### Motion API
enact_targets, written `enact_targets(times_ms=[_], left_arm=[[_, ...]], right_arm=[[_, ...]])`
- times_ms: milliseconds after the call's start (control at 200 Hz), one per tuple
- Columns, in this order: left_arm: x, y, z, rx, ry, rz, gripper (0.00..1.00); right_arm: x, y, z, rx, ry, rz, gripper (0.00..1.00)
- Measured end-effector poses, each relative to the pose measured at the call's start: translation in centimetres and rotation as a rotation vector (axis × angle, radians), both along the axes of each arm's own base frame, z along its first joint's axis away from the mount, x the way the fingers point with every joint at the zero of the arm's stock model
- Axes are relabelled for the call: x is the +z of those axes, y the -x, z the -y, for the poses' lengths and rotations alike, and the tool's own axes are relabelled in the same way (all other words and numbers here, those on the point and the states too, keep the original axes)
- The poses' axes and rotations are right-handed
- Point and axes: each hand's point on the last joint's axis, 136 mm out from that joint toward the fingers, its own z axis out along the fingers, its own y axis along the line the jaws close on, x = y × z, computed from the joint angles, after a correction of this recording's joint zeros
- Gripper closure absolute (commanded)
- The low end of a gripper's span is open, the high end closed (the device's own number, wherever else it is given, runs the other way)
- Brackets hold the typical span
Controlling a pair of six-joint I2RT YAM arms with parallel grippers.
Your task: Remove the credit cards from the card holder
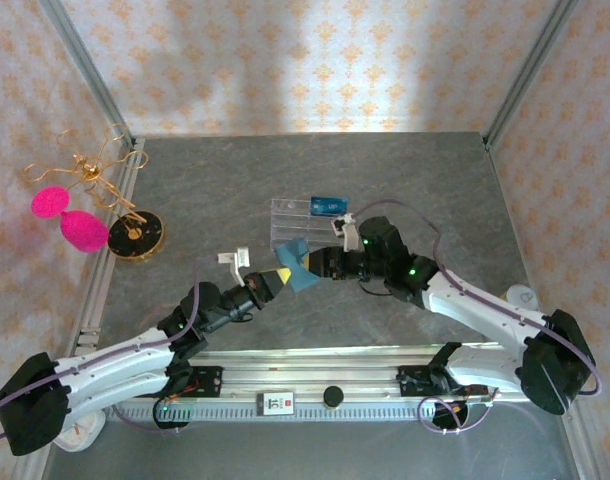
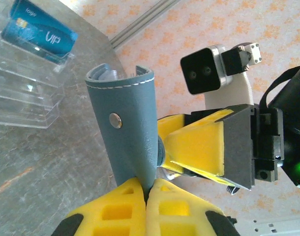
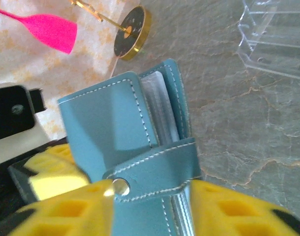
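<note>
Left pincer [image 2: 147,194] pinches the card holder [image 2: 130,132] above the bench [image 1: 405,180] middle, right pincer open, strap [image 3: 150,169] snapped. I'd say opening is in hand; next, unsnap it.

This looks like a small robot lab booth. A left arm [image 1: 115,365] and a right arm [image 1: 475,300] are bolted to a metal rail [image 1: 325,362] at the edge of a grey table [image 1: 405,190]. Walls [image 1: 315,60] with orange flower shapes (metal bars [image 1: 83,70] at the corners) stand around it.
</note>
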Motion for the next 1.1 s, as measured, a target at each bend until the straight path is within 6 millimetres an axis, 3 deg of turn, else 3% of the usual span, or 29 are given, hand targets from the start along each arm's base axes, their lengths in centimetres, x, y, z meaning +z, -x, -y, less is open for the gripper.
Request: enact_targets(times_ms=[190, 395, 501, 701, 876, 966, 1101], left_arm=[[1.7, -0.7, 0.3, 0.05, -0.048, -0.034, 1.0], [0.1, -1.1, 0.3, 0.083, -0.141, -0.101, 1.0], [-0.7, -1.2, -0.1, 0.102, -0.17, -0.12, 1.0], [-0.8, -1.3, -0.7, 0.126, -0.181, -0.124, 1.0], [-0.8, -1.4, -1.0, 0.142, -0.186, -0.124, 1.0], [-0.9, -1.4, -1.0, 0.144, -0.191, -0.129, 1.0], [-1.3, -1.4, -1.1, 0.146, -0.203, -0.14, 1.0]], right_arm=[[3.9, -1.8, 0.9, -0.162, 0.038, 0.111, 0.45], [6.4, -2.1, -0.8, -0.226, 0.105, 0.197, 0.44], [5.2, -2.4, -1.7, -0.238, 0.182, 0.206, 0.44], [0.8, -1.8, -1.9, -0.231, 0.356, 0.185, 0.44], [-0.4, -1.7, -1.8, -0.221, 0.406, 0.187, 0.46], [-1.0, -1.8, -1.9, -0.221, 0.426, 0.193, 0.51], [-1.8, -2.0, -2.0, -0.216, 0.464, 0.199, 0.68]])
